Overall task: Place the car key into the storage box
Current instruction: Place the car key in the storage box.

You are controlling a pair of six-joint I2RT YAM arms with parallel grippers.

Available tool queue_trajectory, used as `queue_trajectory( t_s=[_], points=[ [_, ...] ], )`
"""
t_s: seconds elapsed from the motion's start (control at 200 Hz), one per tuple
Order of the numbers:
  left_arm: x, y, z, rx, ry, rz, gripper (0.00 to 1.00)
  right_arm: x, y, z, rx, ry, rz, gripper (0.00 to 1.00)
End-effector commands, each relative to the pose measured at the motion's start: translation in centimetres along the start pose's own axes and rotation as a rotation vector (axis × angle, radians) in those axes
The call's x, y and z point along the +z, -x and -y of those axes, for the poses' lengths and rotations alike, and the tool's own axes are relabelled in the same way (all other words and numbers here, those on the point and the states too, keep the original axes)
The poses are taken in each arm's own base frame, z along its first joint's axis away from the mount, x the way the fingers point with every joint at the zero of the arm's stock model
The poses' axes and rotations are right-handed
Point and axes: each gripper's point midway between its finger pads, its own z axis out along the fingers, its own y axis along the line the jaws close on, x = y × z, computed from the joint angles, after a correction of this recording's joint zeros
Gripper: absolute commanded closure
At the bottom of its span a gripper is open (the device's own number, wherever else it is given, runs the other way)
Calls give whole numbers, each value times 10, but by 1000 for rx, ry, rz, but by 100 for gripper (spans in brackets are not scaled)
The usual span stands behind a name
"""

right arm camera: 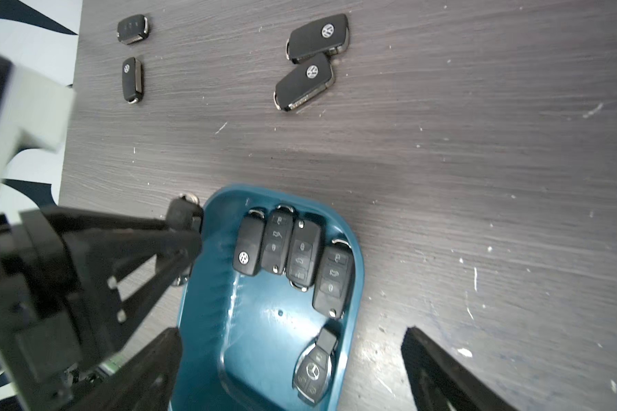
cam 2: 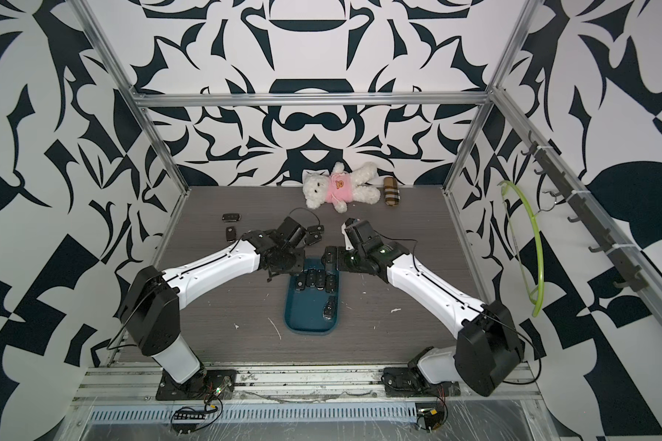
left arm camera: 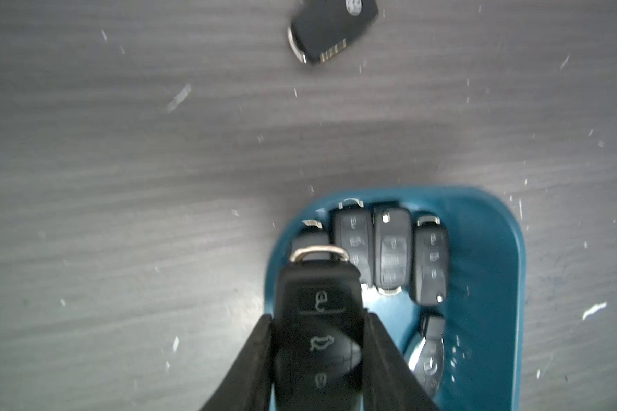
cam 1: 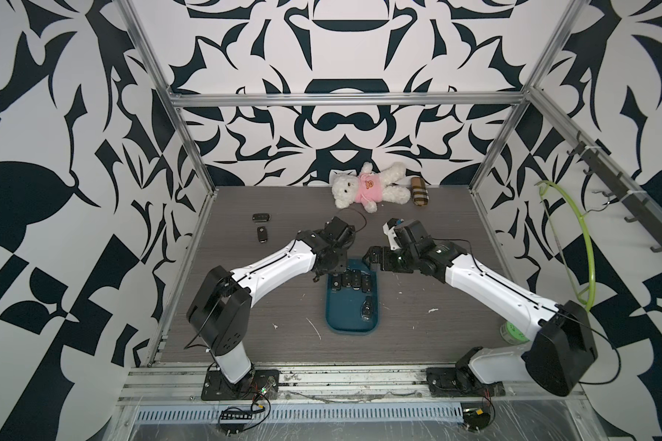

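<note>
Half overhanging the storage box [left arm camera: 485,249] at its corner rim, beside four fobs [left arm camera: 392,245] lying in a row inside. Clamping the car key [left arm camera: 317,302] by its long edges in the left gripper [left arm camera: 317,316]; holding the right gripper [right arm camera: 291,331] splayed and empty above the box. Probably handling light, rigid, slick: smooth black plastic, raised buttons, metal loop. Pinching mid-body looking steadiest.

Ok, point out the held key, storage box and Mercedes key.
held key [left arm camera: 319,306]: left wrist view, button face.
storage box [right arm camera: 264,341]: right wrist view, bare floor.
Mercedes key [right arm camera: 313,372]: right wrist view, star logo.
</note>
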Motion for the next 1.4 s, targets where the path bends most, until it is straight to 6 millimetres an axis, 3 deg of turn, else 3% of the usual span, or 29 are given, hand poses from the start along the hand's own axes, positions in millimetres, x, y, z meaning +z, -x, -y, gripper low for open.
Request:
queue_trajectory(
  t_s=[0.0,0.19,0.37,0.815,1.395],
  points=[
    [-4,-15,4,-63,23,29,65,-15,-13,4,-17,5,-8,1],
    [15,-56,20,-30,39,-14,65,-32,-30,17,-14,-19,8,1],
    [35,-77,34,-19,21,-50,65,-44,-38,25,0,-36,30,1],
    [68,-95,50,37,22,-121,65,-58,-46,37,22,-71,60,1],
    [73,-94,61,68,14,-127,61,-61,-51,46,37,-100,75,1]
  ],
)
